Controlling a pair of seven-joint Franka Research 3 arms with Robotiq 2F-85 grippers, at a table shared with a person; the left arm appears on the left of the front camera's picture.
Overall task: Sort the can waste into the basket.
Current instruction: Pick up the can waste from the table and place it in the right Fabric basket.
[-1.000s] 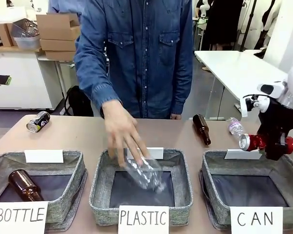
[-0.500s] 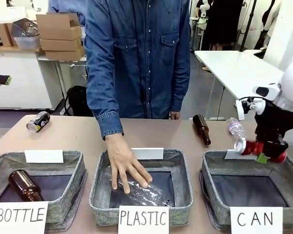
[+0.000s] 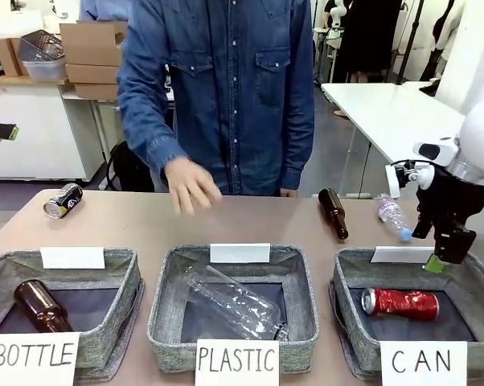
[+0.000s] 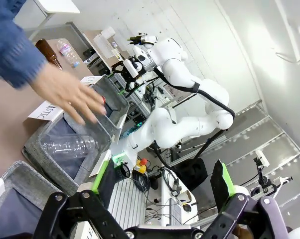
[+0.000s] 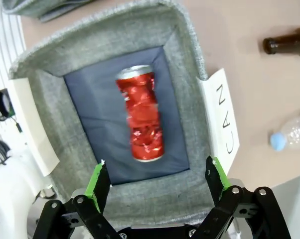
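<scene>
the dented red can [image 3: 400, 303] has dropped into the basket [image 3: 351, 272], lying sideways.

On the desk [image 3: 129, 225], the bin marked BOTTLE [image 3: 121, 310] holds a brown glass bottle [image 3: 39, 307] lying at its left side. The bin marked PLASTIC [image 3: 166, 305] holds a clear plastic bottle [image 3: 234, 299] lying slantwise. Far right, a second brown bottle [image 3: 333, 213] lies on the desk, with a small blue-capped bottle [image 3: 391, 214] near it. Cardboard boxes [image 3: 97, 56] are stacked in the background.
</scene>
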